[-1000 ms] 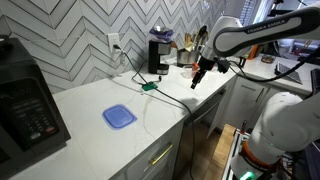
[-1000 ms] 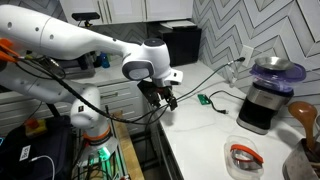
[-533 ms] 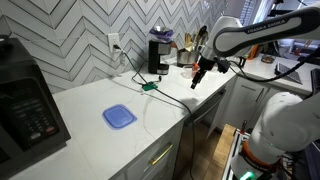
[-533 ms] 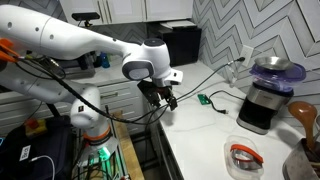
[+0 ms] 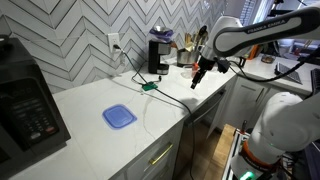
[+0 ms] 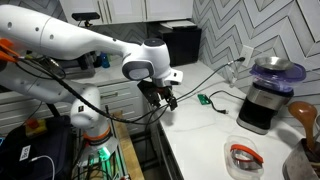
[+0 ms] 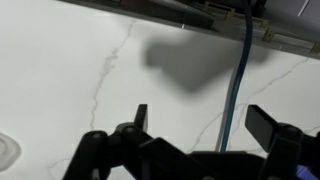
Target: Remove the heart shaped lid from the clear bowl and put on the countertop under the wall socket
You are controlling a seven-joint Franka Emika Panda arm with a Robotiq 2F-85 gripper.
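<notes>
Lid shows in an exterior view; wrist view shows countertop.

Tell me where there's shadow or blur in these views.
Wrist view: the gripper is a dark, out-of-focus silhouette, and a soft shadow falls on the countertop, crossed by the blue cable. Both exterior views: evenly lit, no strong glare, fine detail soft.

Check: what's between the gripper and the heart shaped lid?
Countertop and a cable, in an exterior view: the cable runs between gripper and heart shaped lid; green item sits farther back.
</notes>
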